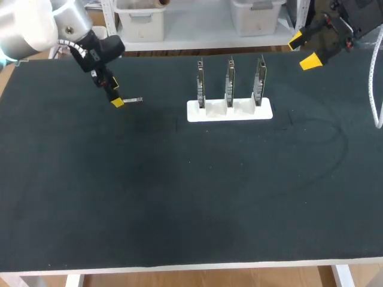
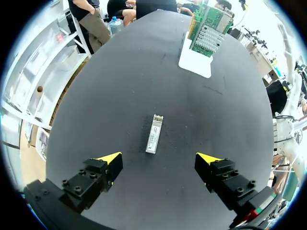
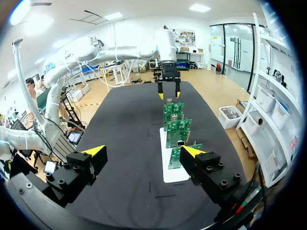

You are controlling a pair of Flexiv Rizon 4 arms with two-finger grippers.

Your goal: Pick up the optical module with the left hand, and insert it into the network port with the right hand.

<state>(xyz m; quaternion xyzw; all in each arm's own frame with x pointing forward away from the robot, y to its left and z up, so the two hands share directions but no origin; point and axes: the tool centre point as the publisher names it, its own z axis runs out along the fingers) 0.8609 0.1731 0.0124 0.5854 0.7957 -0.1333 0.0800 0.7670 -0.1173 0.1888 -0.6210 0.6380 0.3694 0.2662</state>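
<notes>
The optical module (image 1: 134,100), a small silver metal bar, lies flat on the black table mat. My left gripper (image 1: 115,97) hovers just above it at the back left. In the left wrist view the module (image 2: 154,133) lies a little ahead of the open left gripper (image 2: 159,158), midway between the lines of its fingers and touching neither. Three upright green network cards (image 1: 230,84) stand in a white holder (image 1: 230,112) at the table's middle back. My right gripper (image 1: 304,51) hangs open and empty above the back right edge; seen from its own wrist, this gripper (image 3: 143,151) is well short of the cards (image 3: 176,128).
The white holder (image 3: 169,173) with its cards is the only other thing on the mat (image 1: 179,191). From the right wrist, my left arm (image 3: 165,48) stands beyond the cards.
</notes>
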